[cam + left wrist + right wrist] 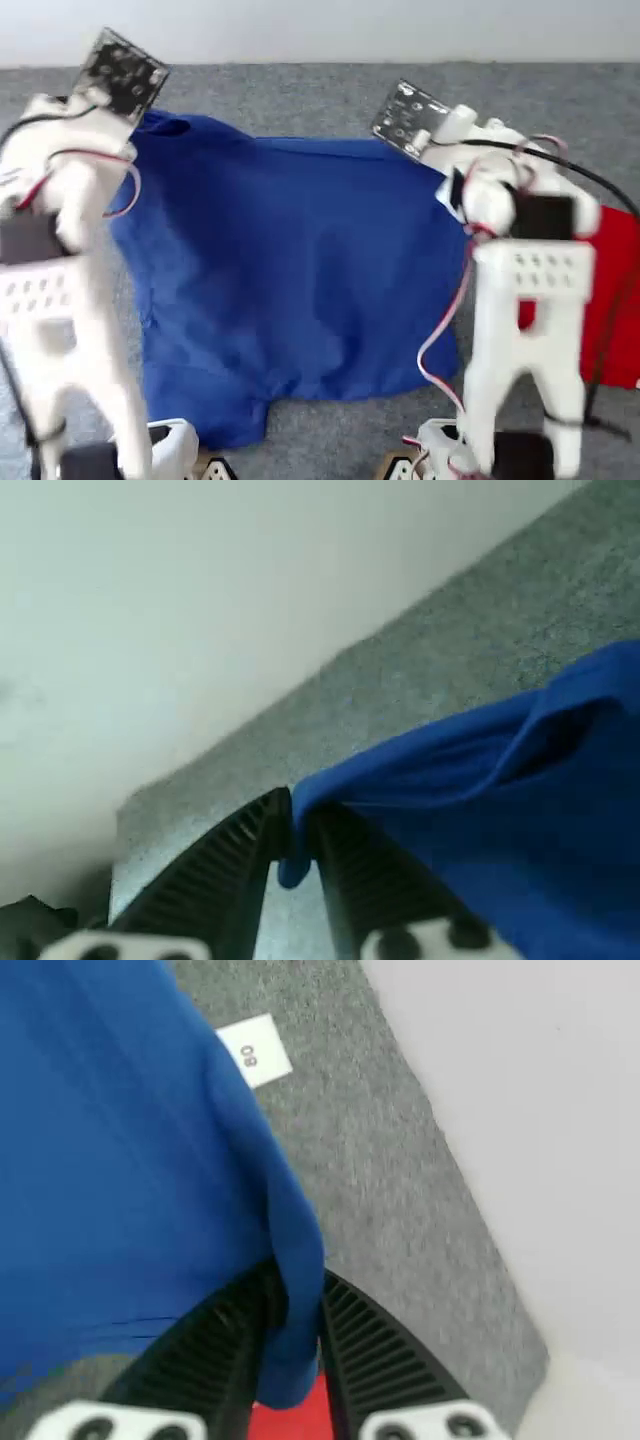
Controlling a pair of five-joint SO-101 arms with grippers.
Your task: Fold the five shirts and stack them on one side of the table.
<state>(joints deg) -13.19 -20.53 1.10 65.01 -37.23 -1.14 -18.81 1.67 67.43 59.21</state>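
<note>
A blue shirt lies spread over the middle of the grey table. My left gripper is shut on the blue shirt, pinching its edge at the far left corner of the cloth in the high view. My right gripper is shut on the blue shirt too, gripping a fold at its far right edge. In the high view the left arm stands at the left and the right arm at the right. A red shirt lies at the right edge, partly behind the right arm.
Grey carpet-like table cover runs to a pale wall at the back. A small white tag lies on the cover beside the blue cloth. Bare cover shows along the far edge and at the front between the arm bases.
</note>
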